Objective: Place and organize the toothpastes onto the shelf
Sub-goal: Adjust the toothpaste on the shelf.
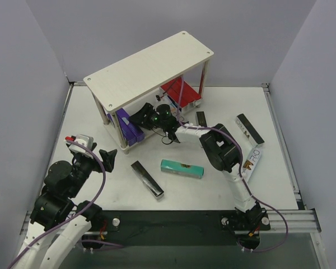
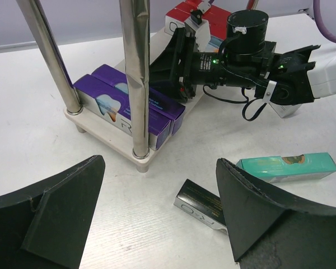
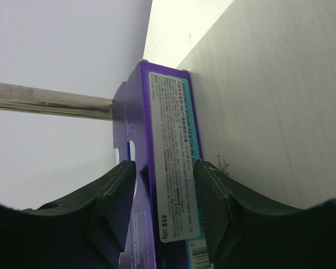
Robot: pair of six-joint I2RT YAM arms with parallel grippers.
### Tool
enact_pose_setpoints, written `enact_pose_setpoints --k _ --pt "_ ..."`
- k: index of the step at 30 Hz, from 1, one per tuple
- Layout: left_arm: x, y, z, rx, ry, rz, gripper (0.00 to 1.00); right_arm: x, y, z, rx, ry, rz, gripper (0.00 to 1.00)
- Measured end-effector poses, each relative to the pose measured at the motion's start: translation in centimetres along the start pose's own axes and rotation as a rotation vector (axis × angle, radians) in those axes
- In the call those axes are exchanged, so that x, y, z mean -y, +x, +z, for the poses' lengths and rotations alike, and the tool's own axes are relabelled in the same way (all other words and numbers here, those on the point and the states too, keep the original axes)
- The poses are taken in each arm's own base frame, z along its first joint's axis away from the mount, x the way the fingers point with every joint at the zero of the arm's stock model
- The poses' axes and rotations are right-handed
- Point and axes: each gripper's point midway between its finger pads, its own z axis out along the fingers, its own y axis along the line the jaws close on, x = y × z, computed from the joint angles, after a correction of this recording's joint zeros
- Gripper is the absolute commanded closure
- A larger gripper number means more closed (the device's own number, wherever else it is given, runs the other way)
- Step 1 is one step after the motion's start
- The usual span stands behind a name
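Right gripper straddles purple carton on the lower board of the shelf; can't tell if it's clamped. Seat carton flush, open fully, back out straight.

One shelf; two purple cartons; three black; one teal; one white.

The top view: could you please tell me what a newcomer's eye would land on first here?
The pale two-tier shelf stands at the back, and the right gripper reaches under its top board, straddling a purple carton. In front of it, a teal carton and a black carton lie loose.
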Motion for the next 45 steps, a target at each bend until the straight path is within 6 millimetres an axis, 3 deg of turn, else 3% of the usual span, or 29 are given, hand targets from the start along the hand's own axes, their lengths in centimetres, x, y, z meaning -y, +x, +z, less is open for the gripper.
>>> enact_pose_setpoints --k 7,13,17,20,24,30,33,38,45 --pt "0.0 -0.1 -0.1 0.006 0.001 -0.001 0.08 0.9 -0.4 -1.6 0.005 0.024 0.004 0.45" --pt "0.0 0.0 -0.2 0.017 0.002 -0.003 0.08 -0.7 -2.1 -4.3 0.034 0.012 -0.020 0.43" --pt "-0.1 0.5 -0.3 0.022 0.002 -0.005 0.08 -2.9 -3.3 -6.3 0.055 -0.020 -0.054 0.52" --pt "-0.1 0.7 -0.4 0.026 0.003 -0.007 0.08 -3.4 -3.5 -7.9 0.060 -0.020 -0.072 0.56" --pt "-0.1 0.7 -0.5 0.034 0.004 -0.012 0.08 -2.6 -2.0 -9.9 0.030 0.002 -0.081 0.63" --pt "-0.1 0.9 -0.6 0.036 0.005 -0.016 0.08 1.1 3.2 -12.0 -0.084 0.087 -0.083 0.67" --pt "-0.1 1.0 -0.7 0.038 0.005 -0.016 0.08 1.9 5.1 -12.4 -0.130 0.110 -0.090 0.68" --pt "-0.1 0.9 -0.7 0.039 0.005 -0.016 0.08 1.4 6.2 -12.3 -0.155 0.096 -0.113 0.71" --pt "-0.1 1.0 -0.7 0.038 0.005 -0.015 0.08 0.7 5.7 -11.1 -0.147 0.076 -0.127 0.72"
